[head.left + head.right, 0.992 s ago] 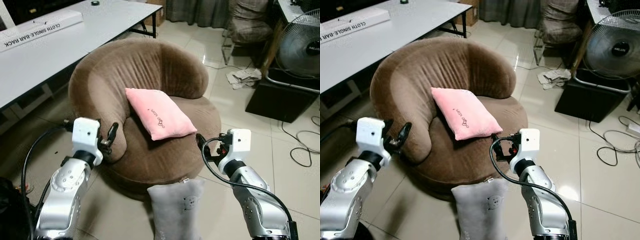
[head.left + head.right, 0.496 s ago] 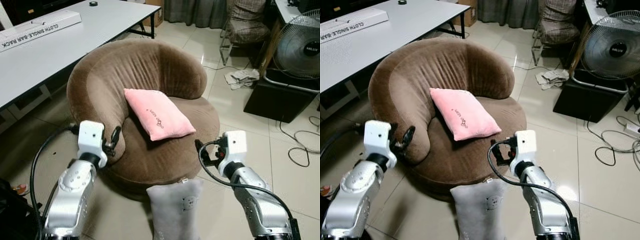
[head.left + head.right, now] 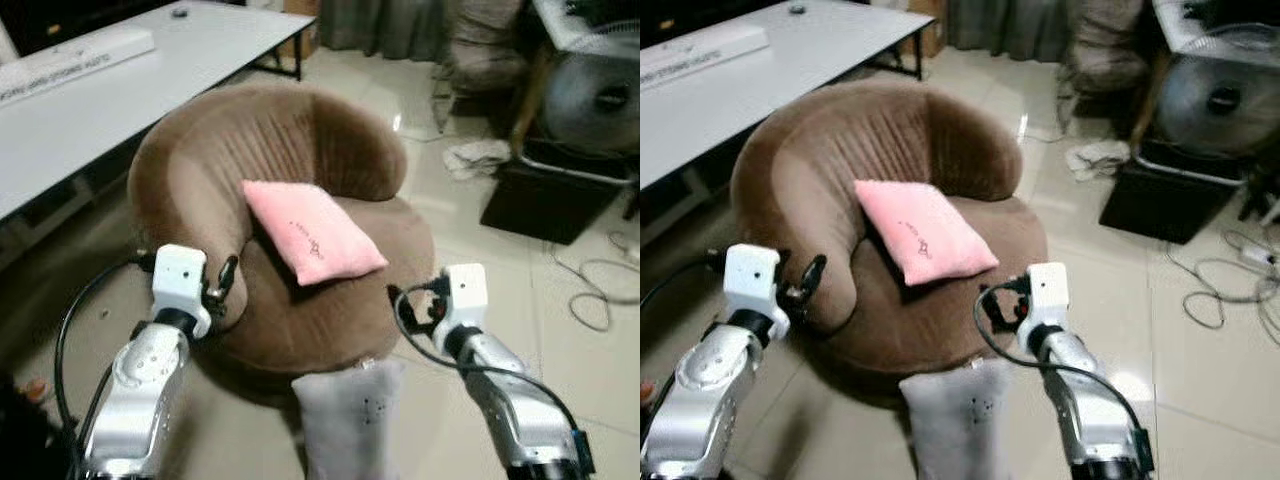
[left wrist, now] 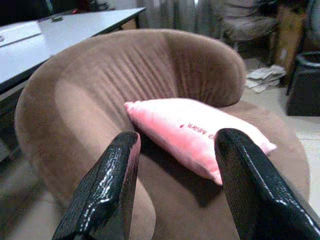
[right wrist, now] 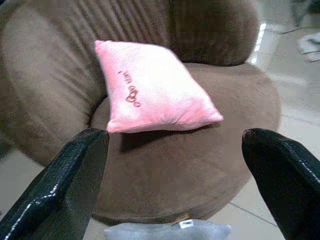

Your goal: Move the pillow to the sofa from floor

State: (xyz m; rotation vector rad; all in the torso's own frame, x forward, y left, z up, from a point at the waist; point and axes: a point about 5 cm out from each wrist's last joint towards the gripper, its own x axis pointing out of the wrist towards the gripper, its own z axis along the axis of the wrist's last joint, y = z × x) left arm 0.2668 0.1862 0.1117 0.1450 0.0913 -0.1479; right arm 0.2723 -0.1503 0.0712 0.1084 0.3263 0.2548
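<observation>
A pink pillow (image 3: 312, 232) rests on the seat of the round brown sofa (image 3: 205, 165), leaning toward its backrest; it also appears as the pink pillow (image 5: 150, 90) in the right wrist view. My left gripper (image 3: 225, 280) hovers by the sofa's left arm, open, its fingers (image 4: 105, 195) empty. My right gripper (image 3: 400, 300) is open beside the seat's front right edge, fingers (image 5: 65, 190) wide apart and holding nothing. A grey pillow (image 3: 350, 420) stands on the floor just in front of the sofa, between my arms.
A white table (image 3: 90, 110) with a long white box (image 3: 70, 65) runs along the left. At the right stand a fan (image 3: 600, 100), a black box (image 3: 550, 205), loose cables (image 3: 600, 290) and crumpled paper (image 3: 475, 158) on the tiled floor.
The view has shifted slightly and blurred, so the camera is moving. Both arms sit a little lower and back from the sofa; the pink pillow stays put.
</observation>
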